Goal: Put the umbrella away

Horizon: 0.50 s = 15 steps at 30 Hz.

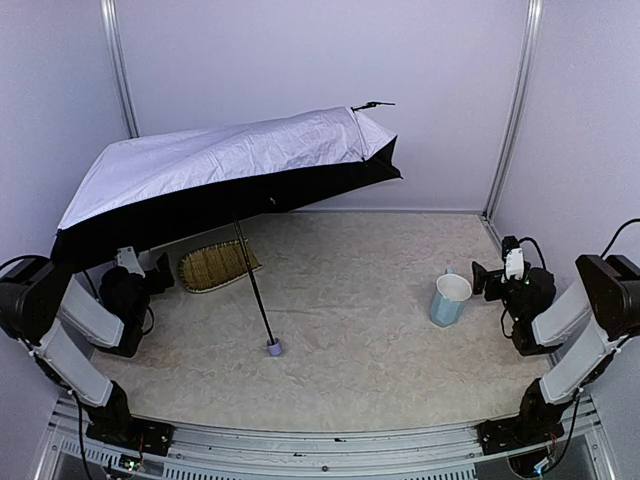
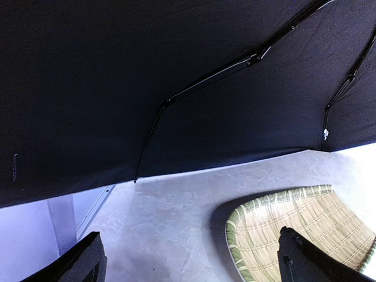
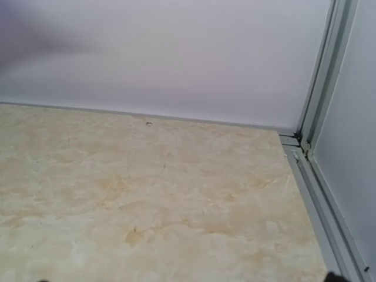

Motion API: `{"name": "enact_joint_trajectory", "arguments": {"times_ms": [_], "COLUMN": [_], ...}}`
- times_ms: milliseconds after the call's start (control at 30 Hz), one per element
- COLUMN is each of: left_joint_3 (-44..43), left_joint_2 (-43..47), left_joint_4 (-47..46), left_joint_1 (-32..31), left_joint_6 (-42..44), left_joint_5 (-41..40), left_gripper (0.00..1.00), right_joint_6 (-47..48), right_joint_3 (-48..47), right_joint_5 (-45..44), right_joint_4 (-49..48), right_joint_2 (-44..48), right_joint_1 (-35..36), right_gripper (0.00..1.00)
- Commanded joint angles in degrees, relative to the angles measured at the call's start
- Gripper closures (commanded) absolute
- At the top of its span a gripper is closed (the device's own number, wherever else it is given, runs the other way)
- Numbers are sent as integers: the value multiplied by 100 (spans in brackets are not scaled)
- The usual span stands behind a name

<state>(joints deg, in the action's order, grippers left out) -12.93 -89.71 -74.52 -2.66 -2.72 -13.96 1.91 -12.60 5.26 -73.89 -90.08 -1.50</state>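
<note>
A pale lavender fabric umbrella (image 1: 230, 155) stands opened over the woven straw fan-shaped tray (image 1: 215, 265) and the left gripper (image 2: 191, 252), which is spread wide and empty. The right gripper (image 1: 480, 278), beside a light blue cup (image 1: 448, 300), is likewise spread and empty.

No legible text, label or number anywhere.

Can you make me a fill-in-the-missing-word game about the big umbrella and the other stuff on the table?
1. The umbrella is ____, not folded.
2. Its handle knob rests on the ____.
3. Under the umbrella lies a straw ____.
4. The cup on the right side is light ____.
Missing words: open; table; tray; blue.
</note>
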Motion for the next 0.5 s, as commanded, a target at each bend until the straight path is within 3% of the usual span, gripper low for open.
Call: {"name": "enact_joint_trajectory", "arguments": {"times_ms": [0,233,333,467], "left_joint_3": [-69,-129,-524,-575], "left_joint_2": [50,342,864,1512], "left_joint_4": [-43,261,1334,1714], "left_joint_1": [11,-58,-278,-817], "left_joint_6": [-27,206,174,387], "left_joint_5": [9,317,-469,-1251], "left_gripper": [1,1,1,2], "right_joint_6": [2,-7,-221,-173], "right_joint_3": [-93,-104,-447,-1038], "right_joint_5": [-49,-65,-590,-670], "right_joint_4": [-143,-148,1125,2662], "right_joint_2": [-40,-5,838,1926], "right_joint_1": [53,51,28,-65], "right_gripper": [0,0,0,0]}}
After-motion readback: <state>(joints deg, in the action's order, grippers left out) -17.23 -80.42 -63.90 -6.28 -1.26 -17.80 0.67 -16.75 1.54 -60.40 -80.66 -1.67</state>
